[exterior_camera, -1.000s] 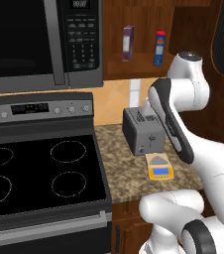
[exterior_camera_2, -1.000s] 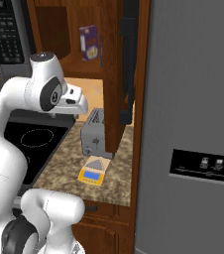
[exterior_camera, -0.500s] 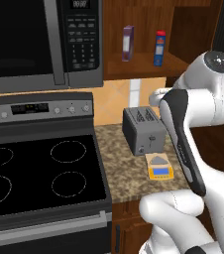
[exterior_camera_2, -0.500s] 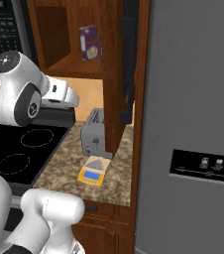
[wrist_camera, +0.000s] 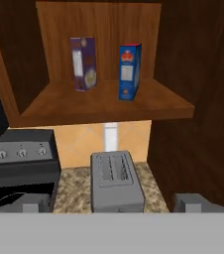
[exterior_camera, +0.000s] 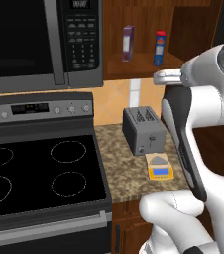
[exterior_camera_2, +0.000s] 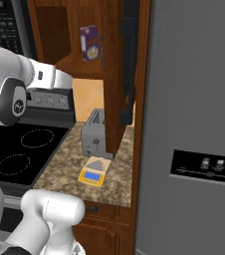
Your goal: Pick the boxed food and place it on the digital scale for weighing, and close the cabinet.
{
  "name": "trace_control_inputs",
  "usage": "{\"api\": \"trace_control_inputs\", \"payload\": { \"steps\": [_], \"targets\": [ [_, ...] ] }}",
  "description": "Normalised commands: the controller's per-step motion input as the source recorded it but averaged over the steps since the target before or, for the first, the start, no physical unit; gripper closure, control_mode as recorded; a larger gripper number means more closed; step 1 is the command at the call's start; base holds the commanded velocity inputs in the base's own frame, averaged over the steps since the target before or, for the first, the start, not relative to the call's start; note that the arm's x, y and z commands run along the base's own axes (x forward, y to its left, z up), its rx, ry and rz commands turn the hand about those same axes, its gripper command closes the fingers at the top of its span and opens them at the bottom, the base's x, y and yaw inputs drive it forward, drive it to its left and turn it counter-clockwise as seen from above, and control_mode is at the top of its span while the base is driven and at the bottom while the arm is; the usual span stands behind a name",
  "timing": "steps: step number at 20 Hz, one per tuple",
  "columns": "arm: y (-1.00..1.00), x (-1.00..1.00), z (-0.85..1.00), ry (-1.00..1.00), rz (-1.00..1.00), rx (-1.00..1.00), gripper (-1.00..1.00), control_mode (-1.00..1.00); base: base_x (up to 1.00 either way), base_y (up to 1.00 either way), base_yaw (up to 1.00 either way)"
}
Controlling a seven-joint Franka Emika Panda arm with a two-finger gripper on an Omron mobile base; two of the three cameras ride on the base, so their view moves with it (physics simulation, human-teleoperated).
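The boxed food (wrist_camera: 130, 72), blue with a red top band, stands upright on the open cabinet's shelf (wrist_camera: 104, 101), right of a slimmer purple box (wrist_camera: 83, 63). From the left base it is the blue box (exterior_camera: 159, 48) on the shelf. The cabinet door (wrist_camera: 198, 99) stands swung open on the right; the right base view shows this door (exterior_camera_2: 129, 55) edge-on. The yellow digital scale (exterior_camera: 159, 167) lies on the counter in front of the grey toaster (exterior_camera: 143, 130). My gripper (wrist_camera: 113, 204) is open and empty, below and short of the shelf, aimed at both boxes.
A black-and-steel microwave (exterior_camera: 39, 39) hangs left of the cabinet, over a black stove (exterior_camera: 34, 168). A grey fridge (exterior_camera_2: 194, 124) closes the right side. The granite counter (exterior_camera_2: 59, 174) is narrow, holding the toaster (exterior_camera_2: 93, 134) and scale (exterior_camera_2: 93, 172).
My arm has swung outward and the hand has moved back from the counter to face the cabinet shelf. The boxes, scale, toaster and cabinet door have not moved.
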Motion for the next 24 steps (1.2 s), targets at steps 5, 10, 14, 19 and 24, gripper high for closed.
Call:
{"api": "trace_control_inputs", "payload": {
  "steps": [5,10,14,19,24],
  "targets": [
    [-0.05,0.00,0.37,-0.16,-0.07,-0.01,-1.00,-1.00,0.00,0.00,0.00],
    [-0.23,0.00,0.26,-0.04,-0.05,0.00,-1.00,-1.00,0.00,0.00,0.00],
    [-0.19,0.01,0.31,0.00,-0.02,0.01,-1.00,-1.00,0.00,0.00,0.00],
    [-0.02,0.24,0.08,-0.01,0.00,0.00,-1.00,-1.00,0.00,0.00,0.00],
    [0.00,0.49,0.00,-0.01,0.00,0.00,-1.00,-1.00,0.00,0.00,0.00]
  ]
}}
